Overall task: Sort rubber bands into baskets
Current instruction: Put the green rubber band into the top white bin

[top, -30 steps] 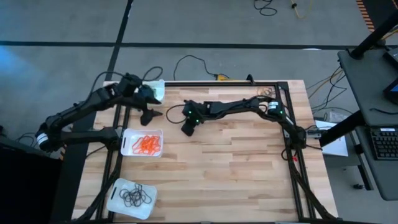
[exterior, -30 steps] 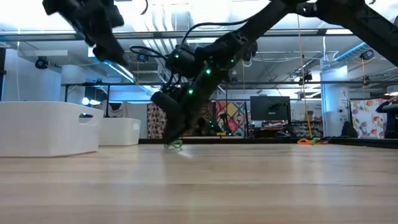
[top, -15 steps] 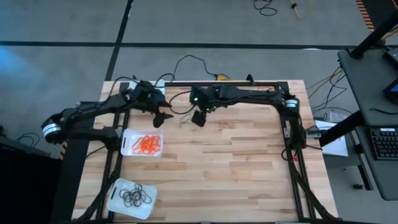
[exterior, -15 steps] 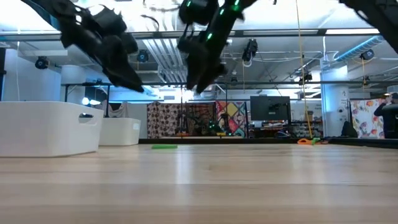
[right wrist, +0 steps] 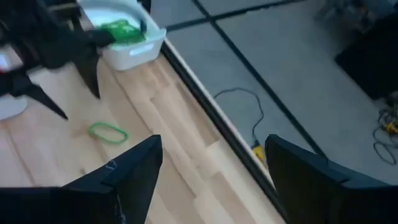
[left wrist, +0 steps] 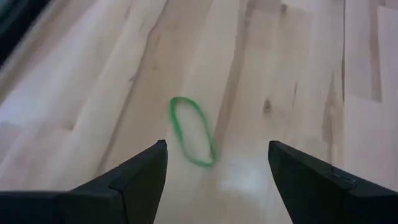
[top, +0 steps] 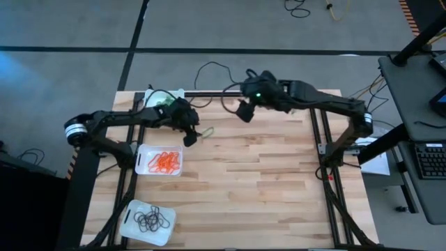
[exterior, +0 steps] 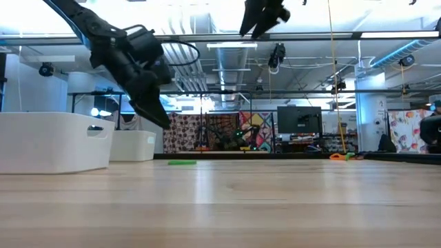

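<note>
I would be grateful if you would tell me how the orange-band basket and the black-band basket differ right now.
The orange-band basket holds a heap of orange bands; the black-band basket holds black bands. In the high view the orange-band basket sits square to the table's edges, while the black-band basket is turned at an angle. The orange-band basket lies closer to the left tool than the black-band basket. Both are shallow white trays.

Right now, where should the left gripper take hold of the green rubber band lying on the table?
Probably across one long side of the green rubber band, coming straight down from above. It lies flat as a narrow oval on the bare table, and the open left gripper hovers over it, fingers either side.
</note>
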{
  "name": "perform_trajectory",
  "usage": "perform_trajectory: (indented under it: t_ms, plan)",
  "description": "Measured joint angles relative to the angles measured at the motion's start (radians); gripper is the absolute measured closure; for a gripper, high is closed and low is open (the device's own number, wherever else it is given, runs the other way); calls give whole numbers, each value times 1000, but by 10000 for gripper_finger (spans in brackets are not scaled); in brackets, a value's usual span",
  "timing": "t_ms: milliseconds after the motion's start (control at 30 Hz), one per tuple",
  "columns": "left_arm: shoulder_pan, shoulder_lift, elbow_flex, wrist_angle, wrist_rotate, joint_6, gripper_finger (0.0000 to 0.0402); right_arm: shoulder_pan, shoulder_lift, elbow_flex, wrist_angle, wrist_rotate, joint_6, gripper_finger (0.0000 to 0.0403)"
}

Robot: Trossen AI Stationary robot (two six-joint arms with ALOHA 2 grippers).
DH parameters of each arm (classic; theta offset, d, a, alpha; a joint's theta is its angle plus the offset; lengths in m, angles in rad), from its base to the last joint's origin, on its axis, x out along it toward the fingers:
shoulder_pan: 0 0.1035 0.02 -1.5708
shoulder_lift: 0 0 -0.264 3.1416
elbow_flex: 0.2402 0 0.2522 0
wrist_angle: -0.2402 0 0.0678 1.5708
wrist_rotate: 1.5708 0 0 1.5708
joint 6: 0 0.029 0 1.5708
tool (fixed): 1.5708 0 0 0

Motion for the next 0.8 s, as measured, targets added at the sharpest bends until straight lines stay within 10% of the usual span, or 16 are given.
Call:
perform_trajectory:
  t_ms: [800]
  plan:
    - [-57, 341, 34, 221, -114, -69, 179, 23, -56, -3, -229, -6, 29, 147]
